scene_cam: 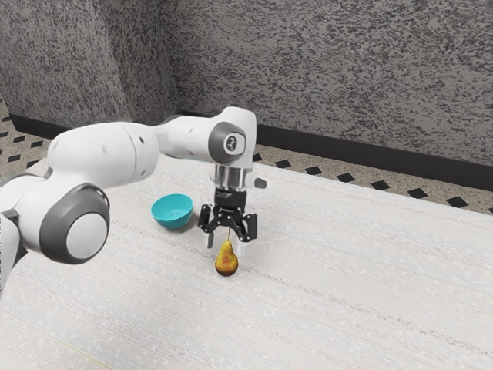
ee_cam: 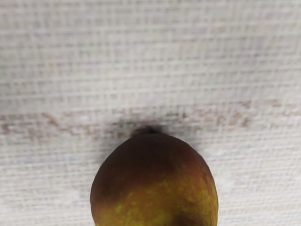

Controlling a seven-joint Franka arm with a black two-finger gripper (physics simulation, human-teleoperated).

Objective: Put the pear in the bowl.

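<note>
Pear (scene_cam: 226,260) on its side on the table (scene_cam: 347,285), near the bowl (scene_cam: 174,223): holding the gripper (scene_cam: 226,244) wide open and pointing down over it, leaving room for straddling the narrow end! Probably needing to sink lower before squeezing.

Bright, even light, soft shadow (ee_cam: 151,127) beside the pear (ee_cam: 155,188)

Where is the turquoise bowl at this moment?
In the exterior view, the turquoise bowl rests on the white table, toward that view's left of the gripper and the pear.
</note>
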